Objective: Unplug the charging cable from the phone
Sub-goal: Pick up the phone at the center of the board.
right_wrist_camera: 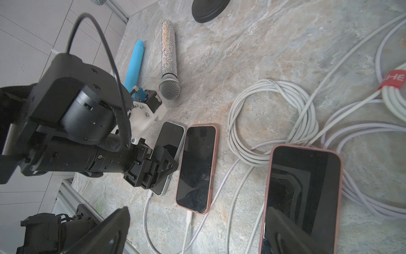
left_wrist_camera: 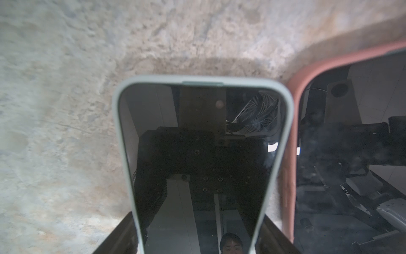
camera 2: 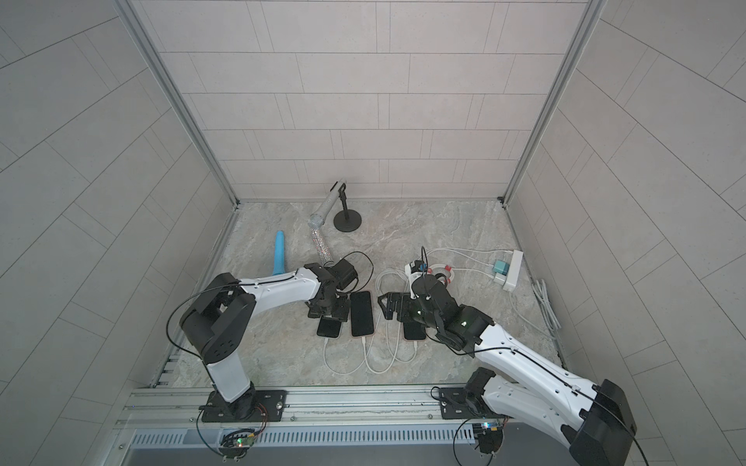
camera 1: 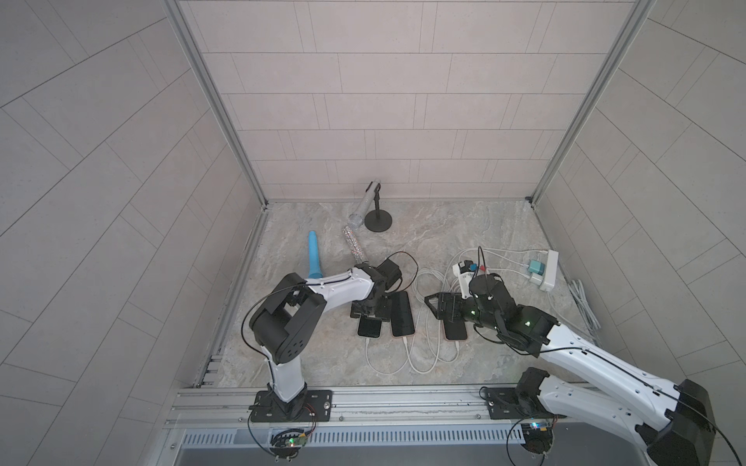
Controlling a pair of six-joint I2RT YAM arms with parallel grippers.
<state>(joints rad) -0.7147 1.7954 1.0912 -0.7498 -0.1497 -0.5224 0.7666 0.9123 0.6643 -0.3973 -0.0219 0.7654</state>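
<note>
Slack from the charging cable [right_wrist_camera: 145,215] loops by the near edge of the surface and runs up to its plug [right_wrist_camera: 150,194]. The plug is seated in the near end of the pale-cased phone [right_wrist_camera: 171,136], the leftmost of three lying side by side mid-surface. The left gripper [right_wrist_camera: 161,169] is clamped across that phone's sides, and its job is to hold the phone flat. The right gripper [camera 1: 441,308], jaws wide, hovers over the pink-cased phone [camera 1: 455,331] furthest right. It probably needs to cross over, pinch the plug body rather than the cord, and pull straight toward the near edge without twisting.
</note>
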